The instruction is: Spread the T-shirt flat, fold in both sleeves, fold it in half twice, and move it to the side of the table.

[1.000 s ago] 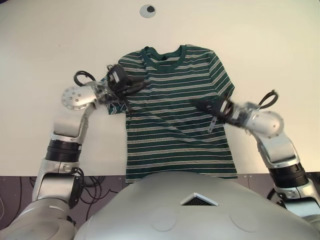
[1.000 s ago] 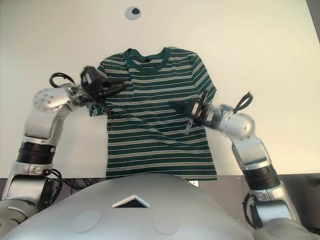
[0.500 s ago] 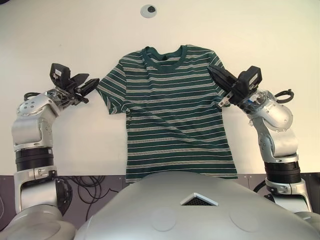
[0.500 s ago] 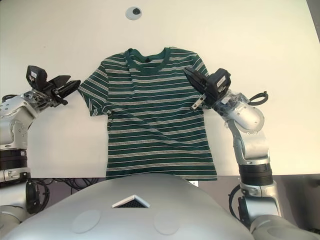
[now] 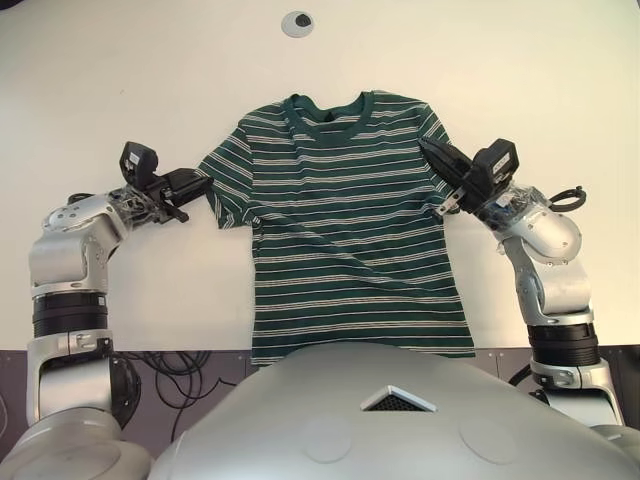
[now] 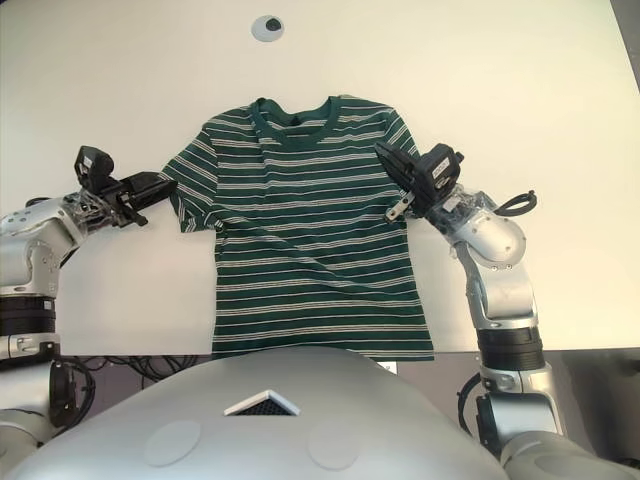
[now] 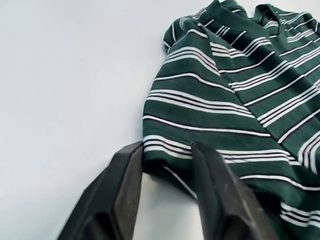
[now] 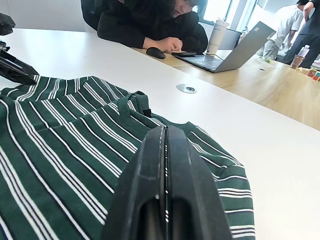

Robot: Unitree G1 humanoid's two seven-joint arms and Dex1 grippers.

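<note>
Two fingers (image 7: 125, 170) of left gripper (image 5: 200, 183): parted, moved in since half a second ago to the left sleeve (image 5: 225, 190), hem now at their tips. Right gripper (image 5: 430, 150): fingers pressed together, holding nothing, over right sleeve (image 8: 232, 200), hardly shifted. T-shirt (image 5: 350, 230): flat on table (image 5: 560, 80), collar away from robot, hem nearest, long axis near-to-far. Round cable port (image 5: 296, 22) beyond collar.
</note>
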